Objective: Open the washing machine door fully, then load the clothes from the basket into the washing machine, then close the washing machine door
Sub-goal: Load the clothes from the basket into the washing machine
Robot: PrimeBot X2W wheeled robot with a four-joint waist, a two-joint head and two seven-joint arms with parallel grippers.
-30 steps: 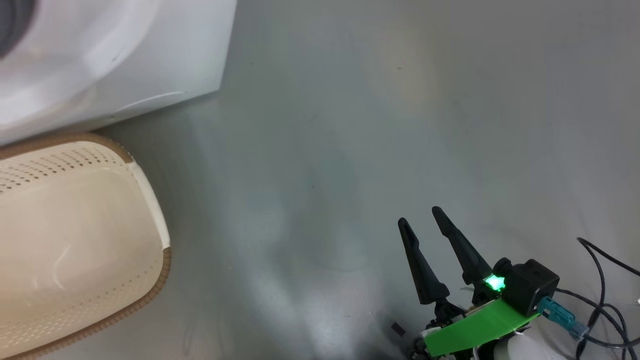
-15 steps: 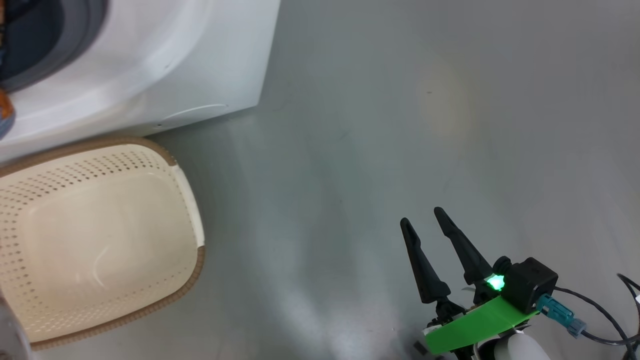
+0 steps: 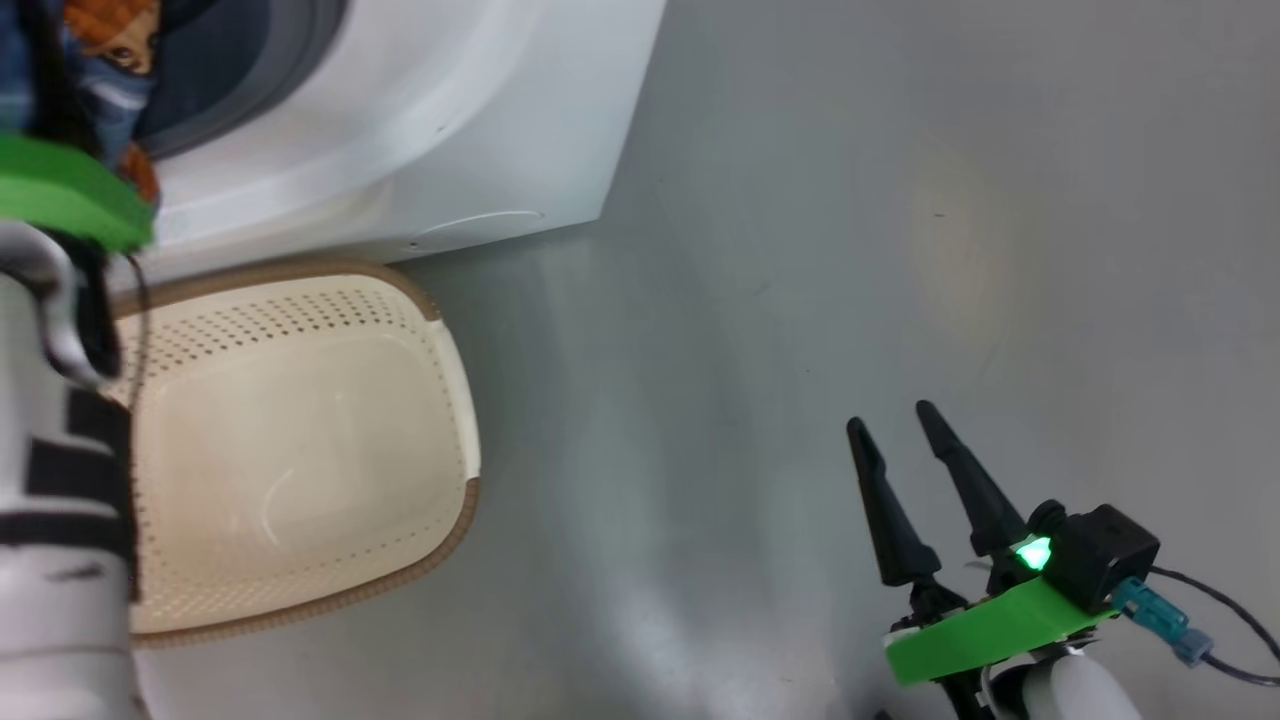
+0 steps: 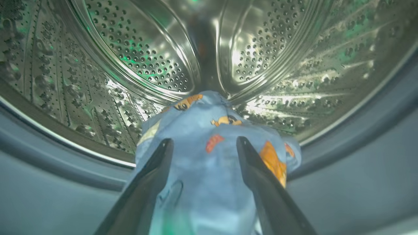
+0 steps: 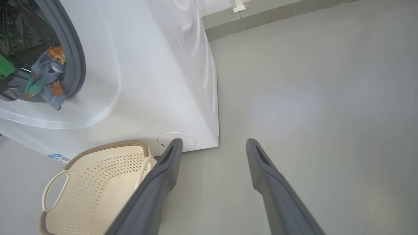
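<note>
**Loose clothes [image 4: 209, 117] at drum [image 4: 156, 58] mouth**

Your right gripper [image 3: 893, 417] idles spread. Your left gripper [image 4: 205, 141] stands spread too, the clothes loose between its jaws (soft, light, apt to snag), sagging over the grey ring [image 5: 76, 49]; pinch a thick fold.

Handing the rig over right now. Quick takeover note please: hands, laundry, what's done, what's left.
Left hand: open at the drum mouth, the clothes lying between its fingers; it does not look gripped.
Right hand: open, empty, over the floor.
Basket: empty, on the floor just in front of the washing machine.
Clothes: bundled at the front of the drum, part seemingly over the grey ring.
Done: door opened, basket unloaded.
Left: probably nudge the cloth fully inside, pull the left hand out, close the door.
</note>
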